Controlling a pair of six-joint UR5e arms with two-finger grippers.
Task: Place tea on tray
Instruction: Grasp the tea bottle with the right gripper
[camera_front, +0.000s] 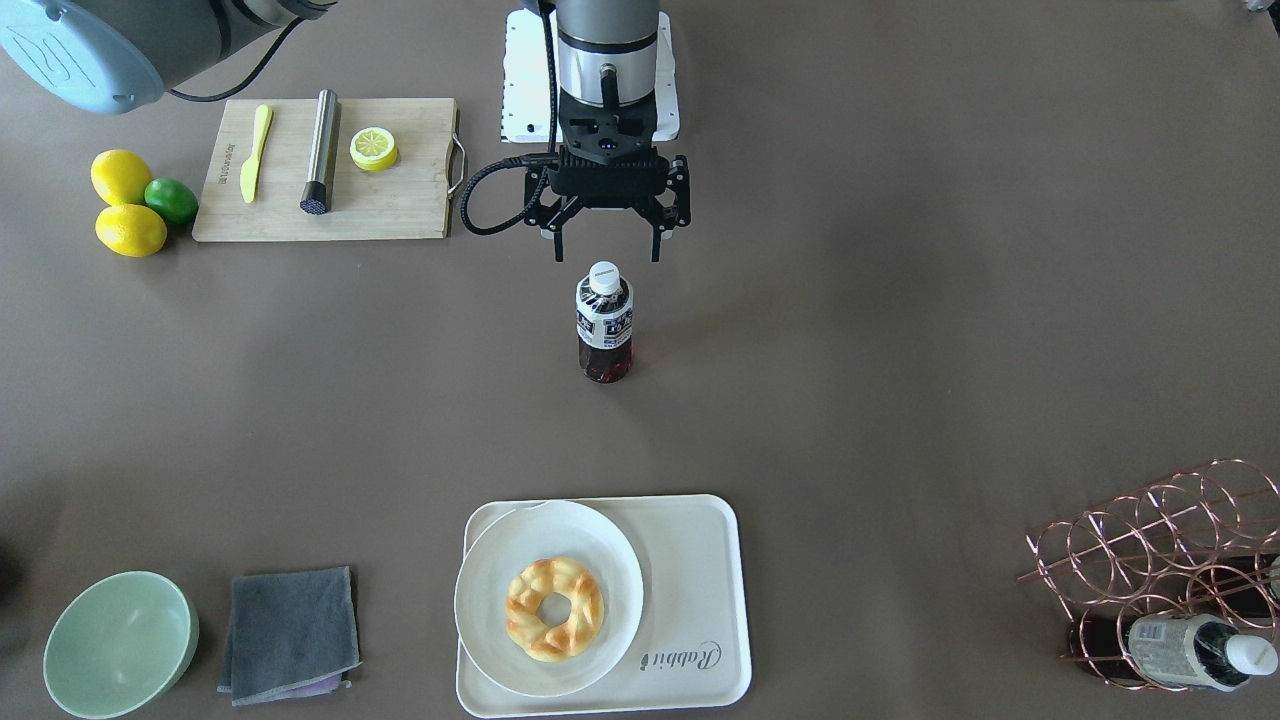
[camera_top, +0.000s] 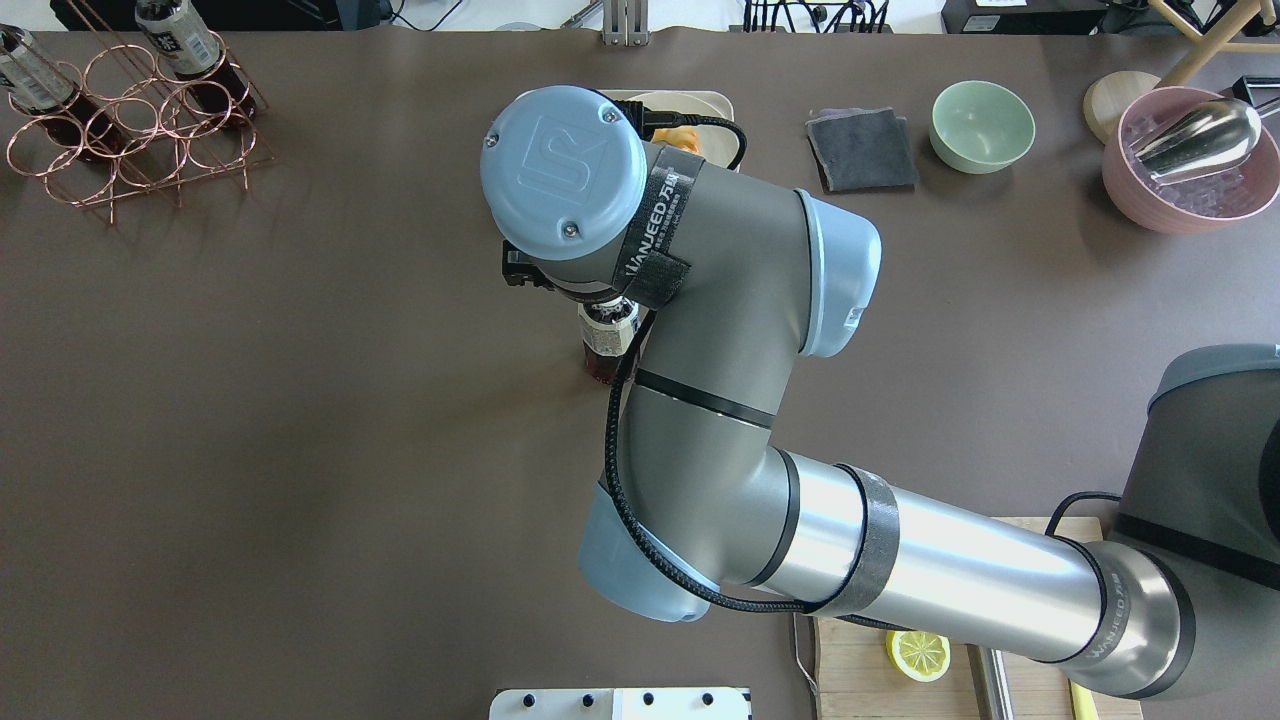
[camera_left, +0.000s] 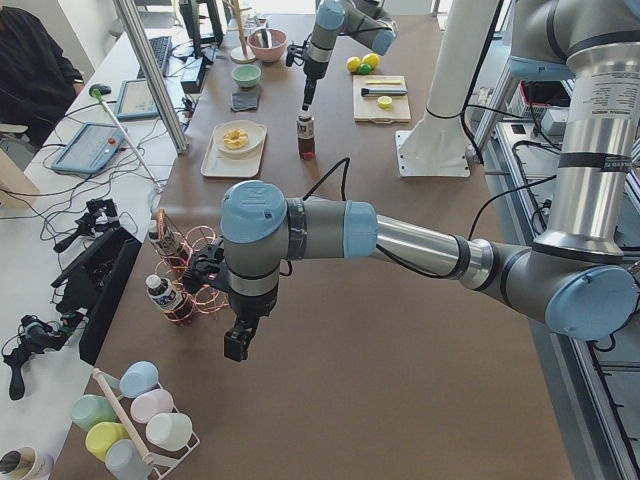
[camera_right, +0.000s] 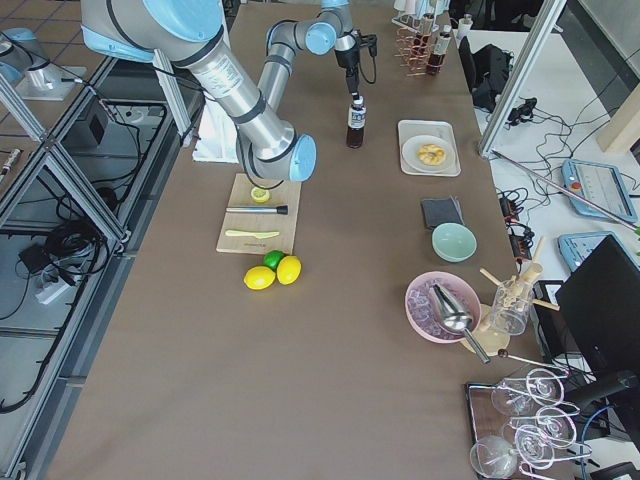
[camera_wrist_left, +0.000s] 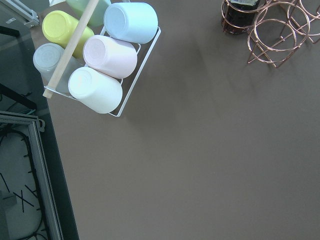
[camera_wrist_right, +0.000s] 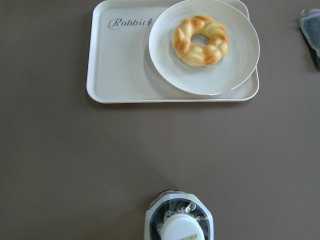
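Big brown tabletop (camera_front: 900, 400). At the lower middle of the front view sits the cream-white rectangular plastic tray (camera_front: 700, 560), its left half taken by a round white plate (camera_front: 490, 640). The right claw (camera_front: 607, 252) hangs at top centre, fingers spread apart, holding nothing. The left claw (camera_left: 237, 345) is way off by the copper wire rack (camera_front: 1160, 530), empty, can't tell if it's open or closed. The small clear plastic bottle of dark tea (camera_front: 604, 320) stands upright mid-frame, right under the right claw, long axis vertical, well apart from the tray. Right arm's nearer, so probably a straight drop.

White-capped tea (camera_front: 604, 325) stands upright, well apart from the cream Rabbit tray (camera_front: 692, 560).
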